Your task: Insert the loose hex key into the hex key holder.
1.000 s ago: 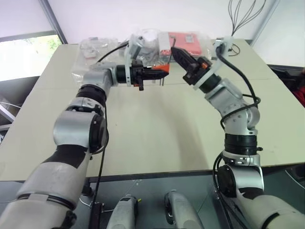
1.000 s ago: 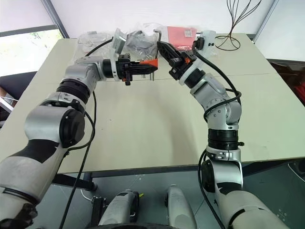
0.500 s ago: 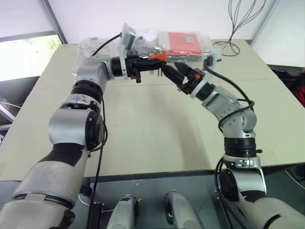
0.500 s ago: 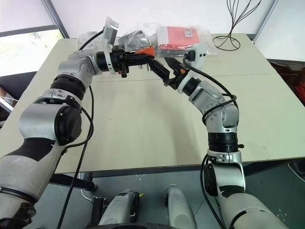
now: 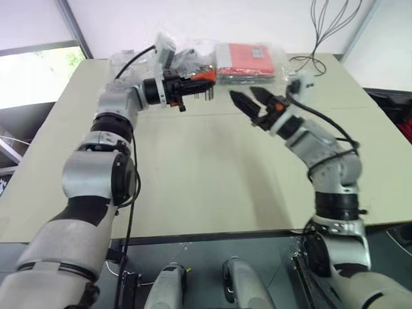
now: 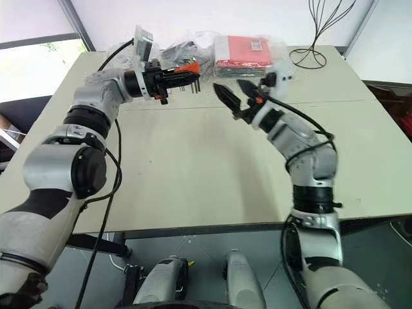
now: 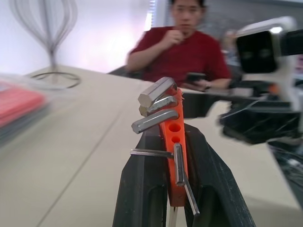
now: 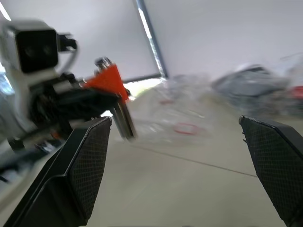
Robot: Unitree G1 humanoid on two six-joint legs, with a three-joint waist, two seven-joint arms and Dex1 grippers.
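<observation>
Both arms are built of rounded silver-grey shells joined by black collars and black ribbed rings; large dark circular caps sit on the elbow housings; a thin black cable loops loosely along the outside of each arm toward the wrist; a small white box-shaped camera module is mounted on each wrist; the left hand (image 5: 193, 89), upper centre of the frame, has two black tapered fingers; the right hand (image 5: 251, 98) has the same black fingers, their inner pads (image 8: 85, 165) cross-hatched, with an orange accent at the base.
</observation>
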